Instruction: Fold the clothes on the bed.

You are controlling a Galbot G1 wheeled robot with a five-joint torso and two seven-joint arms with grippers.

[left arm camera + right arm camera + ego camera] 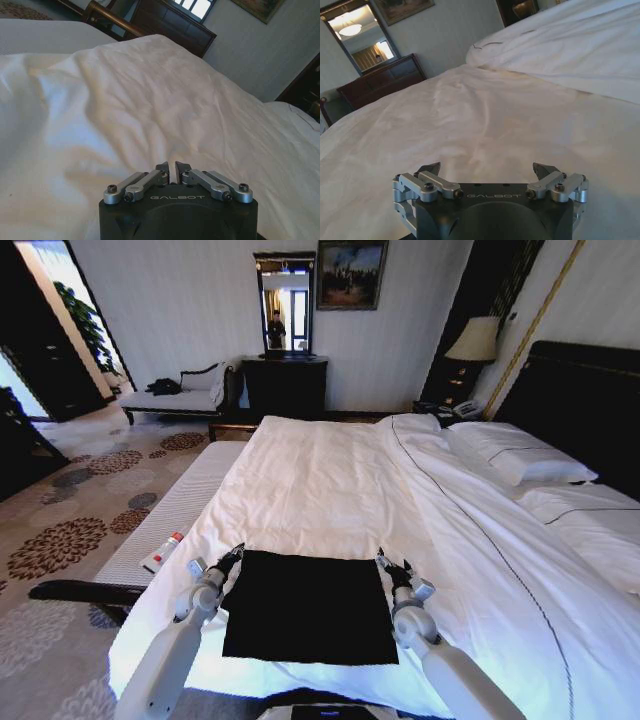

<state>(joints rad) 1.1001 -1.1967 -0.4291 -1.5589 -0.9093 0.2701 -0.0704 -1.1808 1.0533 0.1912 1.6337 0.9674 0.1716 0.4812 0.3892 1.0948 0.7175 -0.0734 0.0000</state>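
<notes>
The bed (330, 480) carries a white duvet. The black T-shirt (308, 605) lies flat in a rectangle near the foot edge. Left claw (231, 559), tips nearly closed, sits at its far-left corner; right claw (390, 566), spread wide, at its far-right corner.

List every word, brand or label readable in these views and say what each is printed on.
"GALBOT" on the left gripper housing, left wrist view.
"GALBOT" on the right gripper housing, right wrist view.
The clothes lie folded as a plain black rectangle on the bed; no lettering shows on them.
The small tube on the bench beside the bed carries markings too small to read.
</notes>
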